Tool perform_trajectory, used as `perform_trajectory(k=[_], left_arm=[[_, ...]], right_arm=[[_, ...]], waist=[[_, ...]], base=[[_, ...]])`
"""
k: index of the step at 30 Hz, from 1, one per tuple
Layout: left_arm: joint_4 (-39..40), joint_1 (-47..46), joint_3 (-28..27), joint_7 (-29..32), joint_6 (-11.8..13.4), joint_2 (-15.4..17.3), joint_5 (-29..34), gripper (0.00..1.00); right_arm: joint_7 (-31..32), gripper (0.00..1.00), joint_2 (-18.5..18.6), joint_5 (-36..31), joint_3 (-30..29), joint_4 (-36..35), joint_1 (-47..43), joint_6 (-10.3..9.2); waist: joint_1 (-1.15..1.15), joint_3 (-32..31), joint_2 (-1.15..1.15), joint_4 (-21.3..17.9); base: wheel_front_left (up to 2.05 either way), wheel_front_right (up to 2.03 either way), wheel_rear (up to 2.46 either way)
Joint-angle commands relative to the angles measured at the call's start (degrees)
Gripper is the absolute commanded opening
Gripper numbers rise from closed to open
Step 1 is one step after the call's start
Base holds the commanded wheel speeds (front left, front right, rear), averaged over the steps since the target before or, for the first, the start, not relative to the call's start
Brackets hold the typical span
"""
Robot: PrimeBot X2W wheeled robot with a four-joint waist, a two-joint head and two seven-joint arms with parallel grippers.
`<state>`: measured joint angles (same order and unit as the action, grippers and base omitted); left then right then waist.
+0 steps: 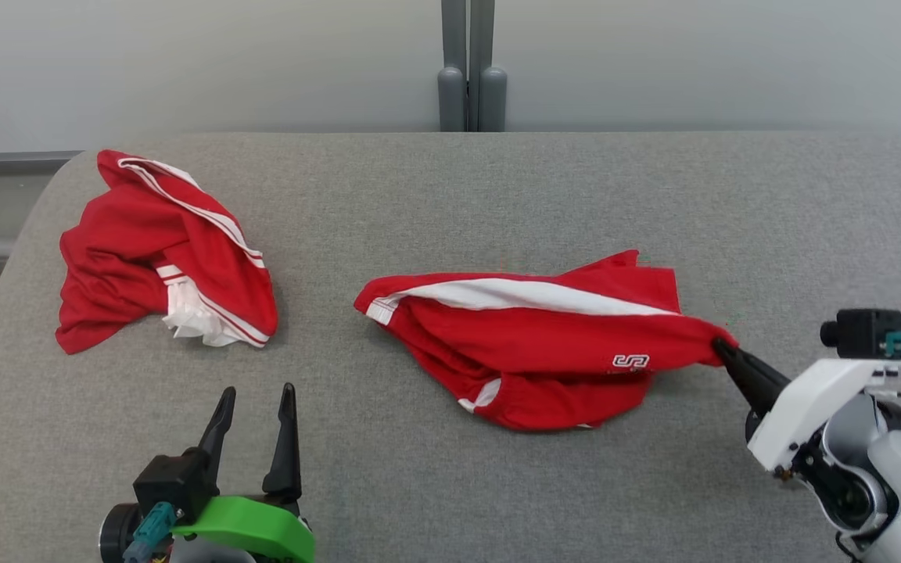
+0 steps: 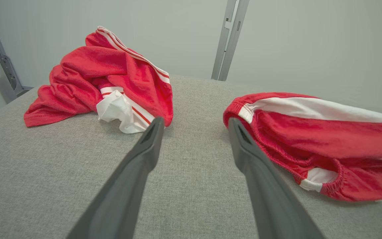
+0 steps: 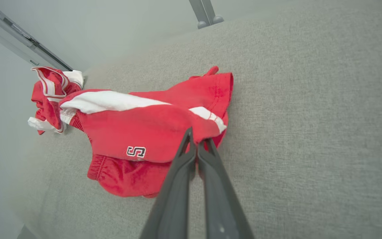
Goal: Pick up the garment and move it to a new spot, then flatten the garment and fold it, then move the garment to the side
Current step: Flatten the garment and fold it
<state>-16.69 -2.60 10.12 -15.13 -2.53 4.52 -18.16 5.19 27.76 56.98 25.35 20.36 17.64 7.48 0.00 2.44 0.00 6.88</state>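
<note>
Red shorts (image 1: 544,344) w/ a broad white side stripe and a small white "S" logo, lying rumpled roughly mid-way across the grey fabric table top (image 1: 497,195). Pinched at the right-hand corner by the right gripper (image 1: 720,348), tips pressed together on the cloth, that corner drawn out to a point twd the arm. Can't tell if the corner is lifted off the surface or just dragged flat, tbh.

Same grab from the right wrist cam: dark fingers (image 3: 176,186) clamped tight on the red hem just under the end of the white stripe, gripper (image 3: 196,141) closed w/ fabric in btw. Rest of the shorts (image 3: 138,132) bunched away beyond the tips, logo facing up, gathered elastic edge at the near side.

Left gripper (image 1: 256,395) down at lower left, fingers spread wide, nothing btw them, well apart from the shorts. From the left wrist cam: gripper (image 2: 195,122) gaping over bare table, shorts (image 2: 310,139) off to the right of the tips w/ waistband end nearest.

2nd red garment (image 1: 161,250) heaped near the table's far left corner, thin white stripes plus a white bit poking out underneath, well apart from the shorts. Also visible from the left wrist (image 2: 104,76) and, further back, right wrist (image 3: 50,96).

Grey upright post (image 1: 470,78) behind the far edge, pale wall beyond.
</note>
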Motion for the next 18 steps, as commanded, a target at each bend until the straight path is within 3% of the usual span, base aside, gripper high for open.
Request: perform_trajectory(k=[1, 6, 7, 8, 9, 18], left_arm=[[-0.25, 0.45, 0.05, -0.03, -0.11, 0.30, -0.36, 1.00], [-0.71, 0.84, 0.12, -0.03, 0.09, 0.12, -0.55, 1.00], [-0.80, 0.95, 0.10, -0.03, 0.17, 0.11, -0.64, 1.00], [-0.92, 0.98, 0.10, -0.03, 0.22, 0.12, -0.71, 1.00], [-1.17, 0.92, 0.02, -0.03, 0.13, 0.28, -0.82, 1.00], [-1.40, 1.71, 0.21, -0.03, 0.42, 0.51, -1.14, 1.00]], right_arm=[[-1.09, 0.00, 0.58, 1.06, 0.05, -0.92, -2.50, 0.02], [-3.09, 0.00, 1.98, 1.93, 1.06, -1.17, -7.55, 0.02], [-3.42, 0.22, 2.25, 1.56, 1.72, -0.99, -8.17, 0.02], [-3.45, 0.56, 2.28, 1.65, 2.06, -0.69, -8.63, 0.02], [-3.43, 1.00, 2.26, 1.82, 2.64, -0.32, -9.21, 0.02], [-10.22, 1.00, 2.79, 1.91, 0.95, -0.77, -10.10, 0.02]], waist=[[0.00, -0.11, 0.00, -0.39], [0.00, -0.51, 0.00, -0.95], [0.00, -0.73, 0.00, -1.13], [0.00, -0.86, 0.00, -1.24], [0.00, -1.12, 0.00, -1.37], [0.00, -3.05, 0.00, -2.42]], base=[[0.00, 0.00, 0.00], [0.00, 0.00, 0.00], [0.00, 0.00, 0.00], [0.00, 0.00, 0.00], [0.00, 0.00, 0.00], [0.00, 0.00, 0.00]])
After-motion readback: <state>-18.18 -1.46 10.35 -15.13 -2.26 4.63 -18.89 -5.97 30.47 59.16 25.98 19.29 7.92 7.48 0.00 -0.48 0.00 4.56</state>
